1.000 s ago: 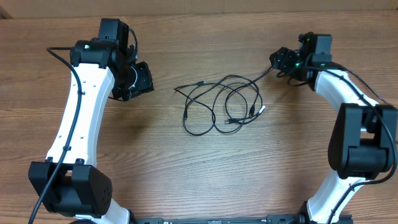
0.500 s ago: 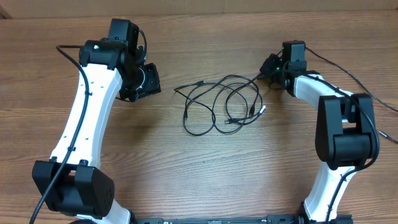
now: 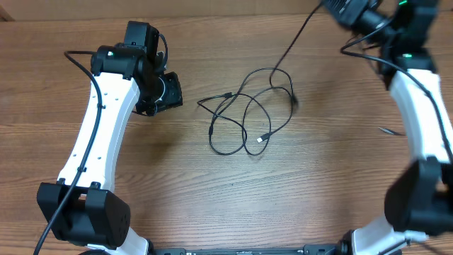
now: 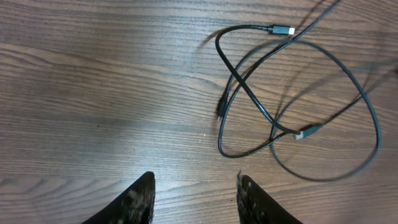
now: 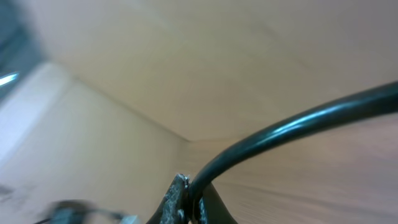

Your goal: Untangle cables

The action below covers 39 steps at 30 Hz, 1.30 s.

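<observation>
Nearest, toward 6 o'clock: loose loops of the cables (image 3: 246, 113) lying on the surface (image 3: 141, 184), crossed over one another, with a silver-tipped plug (image 3: 263, 138) free at the near side of the pile.

At 9 o'clock of the pile: left pincer (image 4: 196, 180), partly open and empty, hovering over bare wood near the loops without touching them.

Farthest, at 1 o'clock: right pincer (image 5: 189, 193), closed tight on one lifted strand (image 3: 294, 39) running nearly straight from the pile to the far edge.

Hazards:

1. Dragging of the whole pile toward 1 o'clock. Cause: further pull with no hold-down on the loops.
2. Cinching of a crossing into a knot. Cause: tension along a strand threaded through another loop.
3. Slip of the strand out of the closed tips. Cause: thin, smooth jacket pinched at the very ends.
4. Whipping of the free plug across the surface. Cause: sudden release of a snagged loop.

Pin the loops with the left pincer before pulling further.
</observation>
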Tool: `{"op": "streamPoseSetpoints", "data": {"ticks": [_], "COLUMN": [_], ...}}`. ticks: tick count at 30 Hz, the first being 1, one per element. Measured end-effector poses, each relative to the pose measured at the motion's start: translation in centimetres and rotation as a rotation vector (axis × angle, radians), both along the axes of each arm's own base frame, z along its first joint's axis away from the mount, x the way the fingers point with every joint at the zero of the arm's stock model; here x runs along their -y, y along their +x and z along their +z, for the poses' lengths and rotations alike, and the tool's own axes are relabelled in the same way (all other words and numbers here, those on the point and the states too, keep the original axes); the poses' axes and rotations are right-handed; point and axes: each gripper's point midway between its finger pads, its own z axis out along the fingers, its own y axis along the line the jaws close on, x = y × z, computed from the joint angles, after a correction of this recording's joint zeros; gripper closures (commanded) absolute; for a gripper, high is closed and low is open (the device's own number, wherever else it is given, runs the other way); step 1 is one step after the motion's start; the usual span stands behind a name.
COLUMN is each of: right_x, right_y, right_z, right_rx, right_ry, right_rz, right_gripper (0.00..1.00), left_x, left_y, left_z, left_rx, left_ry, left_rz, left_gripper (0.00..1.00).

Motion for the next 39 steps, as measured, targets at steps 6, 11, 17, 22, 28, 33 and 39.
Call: {"op": "streamPoseSetpoints", "data": {"ticks": [6,11,17,22,28,33,39], "right_x": [-1.5,-1.6,1.9,8.0,19.3,27.6,33.0], "right_y": [-6.6,-9.0,-8.0,-7.4,-9.1,-12.3,-16.0], "right_z": [9.9,12.6,8.5,-0.8,-7.2,-7.2,-7.0], "right_rx": [0.193,0.261,0.033,-0.295,-0.508,-0.589,-0.674], "right_ry": [0.009,0.002,0.013,-0.129,-0.532,-0.699,-0.738], "right_rz": [0.071,0.071,-0.022,-0.292,-0.778,-1.094,-1.305], "right_gripper": [0.96,0.96,0.96,0.96,0.96,0.96,0.93], "left_x": [0.0,-0.1,-0.1,-0.1,-0.1,-0.1,-0.1], "left_y": [0.0,0.0,-0.2,-0.3,-0.3,-0.3,-0.3], "left_z": [0.0,0.0,-0.1,-0.1,-0.1,-0.1,-0.1], "left_rx": [0.001,0.0,-0.008,-0.011,-0.011,-0.011,-0.011], "left_ry": [0.003,0.003,0.004,0.005,0.005,0.005,0.005], "left_rz": [0.001,0.001,0.001,0.001,0.001,0.001,0.001], "left_gripper": [0.57,0.58,0.58,0.58,0.58,0.58,0.58]}}
